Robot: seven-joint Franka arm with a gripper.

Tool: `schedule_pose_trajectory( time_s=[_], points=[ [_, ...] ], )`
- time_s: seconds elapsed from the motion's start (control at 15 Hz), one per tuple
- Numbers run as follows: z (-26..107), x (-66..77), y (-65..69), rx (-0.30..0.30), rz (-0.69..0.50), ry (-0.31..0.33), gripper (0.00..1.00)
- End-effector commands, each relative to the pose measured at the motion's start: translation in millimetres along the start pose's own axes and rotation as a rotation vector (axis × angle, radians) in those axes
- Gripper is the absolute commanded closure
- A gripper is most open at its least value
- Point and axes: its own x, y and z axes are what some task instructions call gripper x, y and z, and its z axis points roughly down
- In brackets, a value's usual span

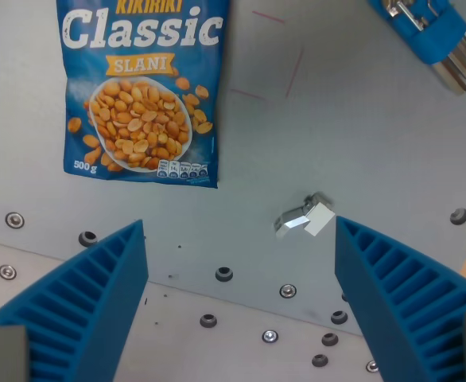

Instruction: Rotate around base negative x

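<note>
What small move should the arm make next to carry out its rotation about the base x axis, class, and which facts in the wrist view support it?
Probably a small negative tilt about base x, with no closing. The gripper is open and empty above the table, and the peanut bag, metal clip and blue tool lie clear of its fingers.

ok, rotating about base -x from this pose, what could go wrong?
Gripper is open and holds nothing, so nothing can drop. The small metal clip lies loose just ahead of the fingers; a dipping fingertip might knock it. The peanut bag and blue hex key set might leave the view.
</note>
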Motion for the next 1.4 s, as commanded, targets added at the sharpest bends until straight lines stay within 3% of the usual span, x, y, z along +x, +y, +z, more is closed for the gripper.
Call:
schedule_pose_trajectory(
  time_s=[0.07,1.4],
  points=[
    [-2.1,0.5,-2.1,-0.14,0.011,-0.045,0.0],
    [-2.1,0.5,-2.1,-0.389,0.015,-0.138,0.0]
  ],
)
